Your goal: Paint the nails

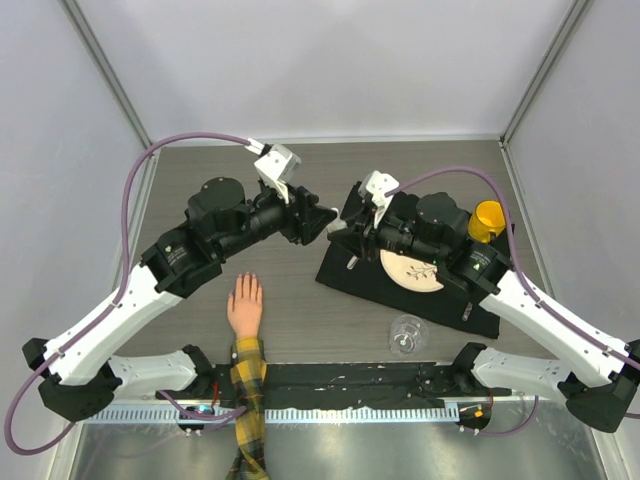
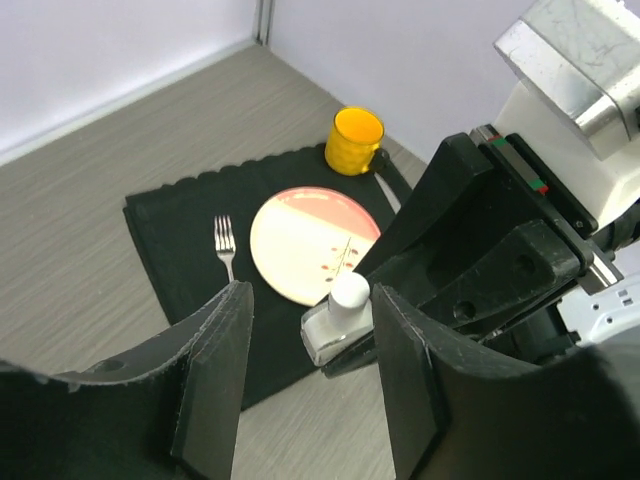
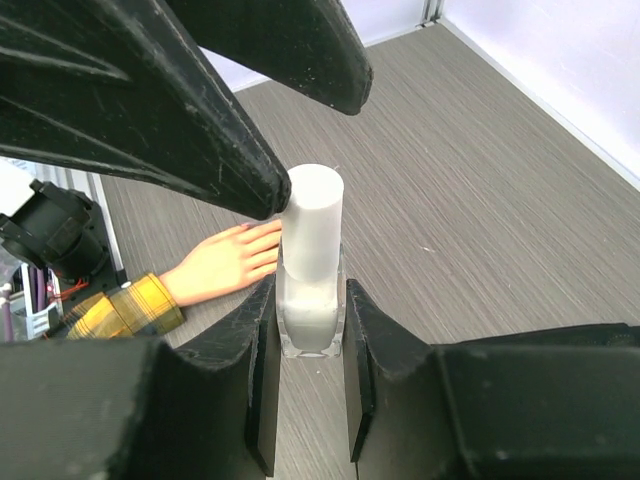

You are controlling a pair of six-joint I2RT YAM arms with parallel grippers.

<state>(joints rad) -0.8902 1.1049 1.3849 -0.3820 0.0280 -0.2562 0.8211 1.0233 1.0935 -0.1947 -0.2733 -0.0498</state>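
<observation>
We are early: our right gripper (image 3: 310, 335) pinches the bottle (image 3: 310, 305), our left gripper (image 2: 310, 315) stands spread around its cap (image 2: 350, 292), still on; we judge the nails (image 1: 246, 281) unpainted.

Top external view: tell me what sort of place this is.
Probably a robot test cell in a lab: plain white walls box in a grey table, two arms are bolted at its near edge, and staged props sit on it, a fake hand and a place setting on a black mat.
</observation>
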